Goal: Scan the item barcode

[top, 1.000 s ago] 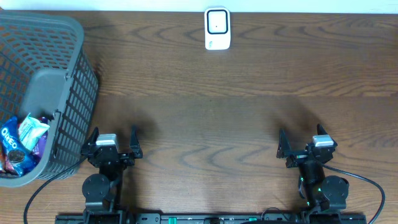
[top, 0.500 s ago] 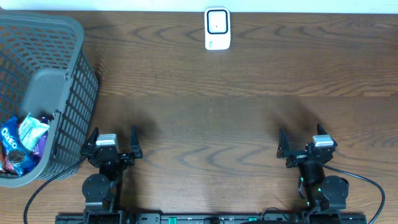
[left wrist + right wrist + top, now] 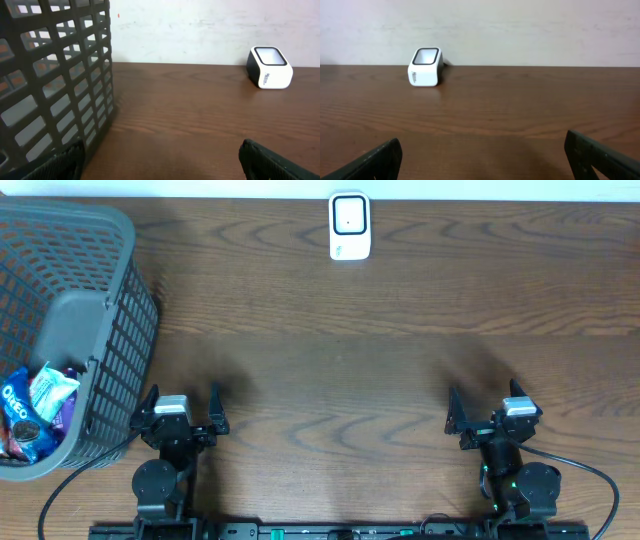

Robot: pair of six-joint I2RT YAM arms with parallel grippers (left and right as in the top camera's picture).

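The white barcode scanner (image 3: 349,226) stands at the far middle of the wooden table; it also shows in the left wrist view (image 3: 270,74) and the right wrist view (image 3: 425,67). The items are snack packets (image 3: 38,405), among them a blue Oreo pack (image 3: 14,398), lying in the grey mesh basket (image 3: 120,290) at the left. My left gripper (image 3: 184,395) rests open near the front edge, just right of the basket, with nothing between its fingers (image 3: 160,160). My right gripper (image 3: 484,395) is open and empty at the front right (image 3: 482,157).
The basket wall (image 3: 55,75) rises close beside the left gripper's left finger. A pale wall runs behind the table's far edge. Bare wood lies between both grippers and the scanner.
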